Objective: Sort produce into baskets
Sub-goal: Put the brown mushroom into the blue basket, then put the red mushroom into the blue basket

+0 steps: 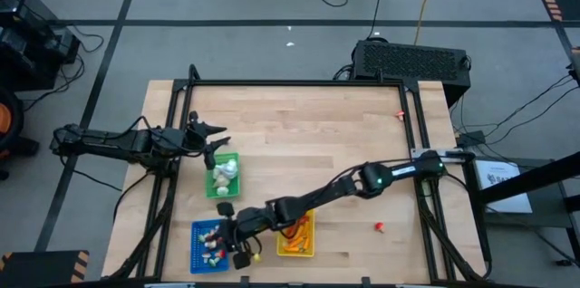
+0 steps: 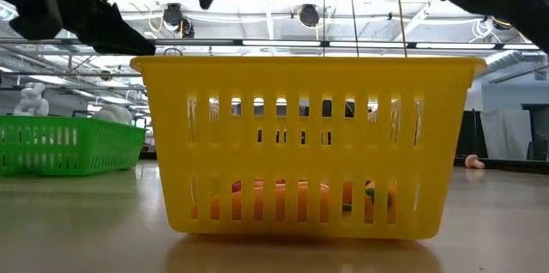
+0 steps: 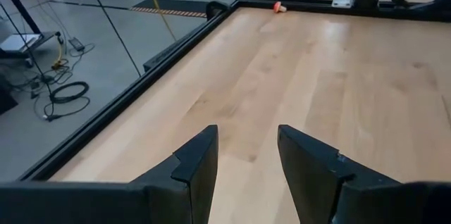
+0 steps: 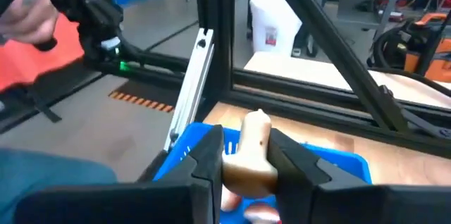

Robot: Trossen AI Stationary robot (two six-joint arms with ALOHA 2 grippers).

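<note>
My right gripper (image 1: 232, 236) reaches across the table and hangs over the blue basket (image 1: 208, 248), shut on a tan mushroom-like toy (image 4: 248, 146). The blue basket holds several small pieces. The yellow basket (image 1: 297, 236) beside it holds orange pieces (image 2: 292, 194). The green basket (image 1: 223, 176) holds white bulbs (image 1: 225, 172). My left gripper (image 1: 216, 134) is open and empty, just beyond the green basket's far end. In the left wrist view its fingers (image 3: 246, 139) stand over bare wood. My right gripper pinches the toy's wider brown end (image 4: 246, 171) between its two fingers. The paler narrow end (image 4: 256, 122) sticks out past the fingertips. The toy is lifted clear, above the blue basket's rim (image 4: 331, 155).
A small red piece (image 1: 379, 226) lies on the wood at the right. Another piece (image 1: 400, 113) lies near the far right corner and also shows in the left wrist view (image 3: 280, 7). A black frame (image 1: 299, 82) runs round the table. A person's hand (image 4: 25, 5) shows beyond the table.
</note>
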